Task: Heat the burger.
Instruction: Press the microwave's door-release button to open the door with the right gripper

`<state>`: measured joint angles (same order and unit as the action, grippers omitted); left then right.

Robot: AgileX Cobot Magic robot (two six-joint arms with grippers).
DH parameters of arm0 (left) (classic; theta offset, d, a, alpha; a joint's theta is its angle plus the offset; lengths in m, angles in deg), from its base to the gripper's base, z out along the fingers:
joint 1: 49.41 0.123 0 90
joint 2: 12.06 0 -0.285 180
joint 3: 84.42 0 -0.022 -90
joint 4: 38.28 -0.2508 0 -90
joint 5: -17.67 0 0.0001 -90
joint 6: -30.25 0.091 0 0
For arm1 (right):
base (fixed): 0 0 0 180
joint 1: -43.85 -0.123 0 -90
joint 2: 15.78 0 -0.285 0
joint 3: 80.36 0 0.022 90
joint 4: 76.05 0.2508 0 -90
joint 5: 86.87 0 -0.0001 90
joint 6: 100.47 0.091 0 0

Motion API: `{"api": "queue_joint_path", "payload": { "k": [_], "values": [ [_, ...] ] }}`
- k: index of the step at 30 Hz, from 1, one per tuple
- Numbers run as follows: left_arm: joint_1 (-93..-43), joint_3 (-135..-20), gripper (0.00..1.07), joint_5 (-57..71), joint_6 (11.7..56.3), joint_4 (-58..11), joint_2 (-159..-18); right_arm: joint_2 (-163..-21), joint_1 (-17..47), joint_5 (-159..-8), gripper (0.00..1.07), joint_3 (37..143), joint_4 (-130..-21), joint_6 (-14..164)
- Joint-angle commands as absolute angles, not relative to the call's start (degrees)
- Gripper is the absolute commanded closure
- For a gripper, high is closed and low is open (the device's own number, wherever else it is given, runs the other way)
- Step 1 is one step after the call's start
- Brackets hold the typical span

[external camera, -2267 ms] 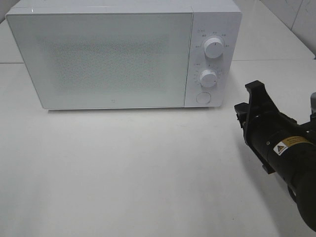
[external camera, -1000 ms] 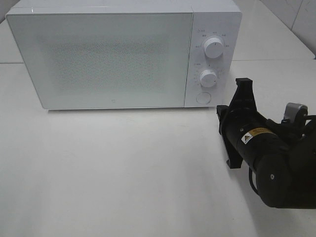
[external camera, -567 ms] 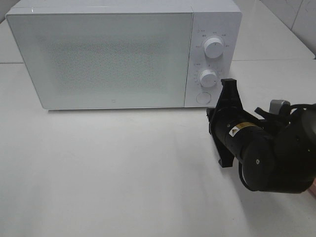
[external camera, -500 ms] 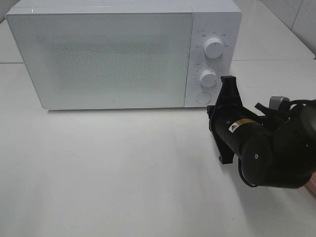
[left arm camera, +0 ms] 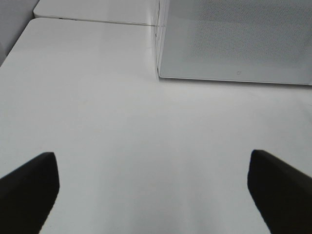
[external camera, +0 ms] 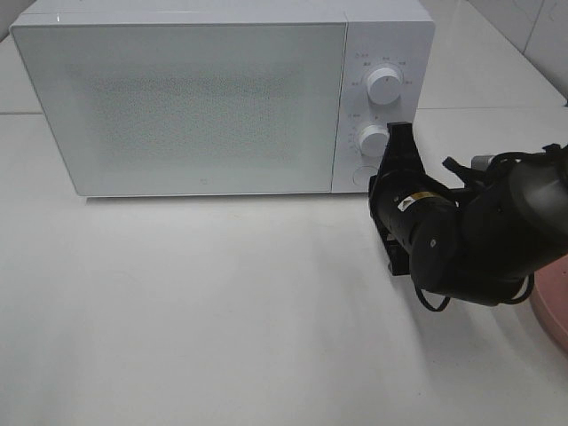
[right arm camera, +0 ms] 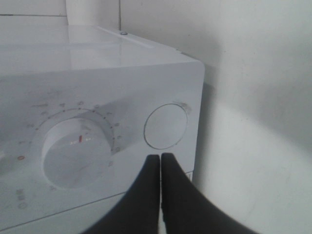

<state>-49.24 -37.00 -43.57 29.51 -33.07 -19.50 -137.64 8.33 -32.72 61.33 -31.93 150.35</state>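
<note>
While door [external camera: 177,106] closed, tool [right arm camera: 160,159] by button [right arm camera: 165,126]

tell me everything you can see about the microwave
The microwave is a white, glossy box standing upright on the white table. Its door is shut, with a speckled window. The panel beside the door carries an upper dial, a lower dial and a round button. The right gripper, fingers shut, points just beside that button; contact can't be told.

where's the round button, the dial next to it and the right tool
round button [right arm camera: 166,126], right wrist view, centre of its face.
dial [right arm camera: 78,155], right wrist view, middle of its front face.
right tool [right arm camera: 160,157], right wrist view, between the shut fingertips.
</note>
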Motion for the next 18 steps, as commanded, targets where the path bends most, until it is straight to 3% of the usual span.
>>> {"api": "queue_joint_path", "payload": {
  "k": [1, 18],
  "values": [
    [-49.35, -36.82, 0.09, -43.69, 29.51, -33.24, -18.58, -139.19, 8.44, -33.64, 1.07, 63.45, -30.67, 149.38],
    [-49.35, -36.82, 0.09, -43.69, 29.51, -33.24, -18.58, -144.12, 8.44, -35.53, 1.07, 69.41, -28.72, 148.29]
  ]
}}
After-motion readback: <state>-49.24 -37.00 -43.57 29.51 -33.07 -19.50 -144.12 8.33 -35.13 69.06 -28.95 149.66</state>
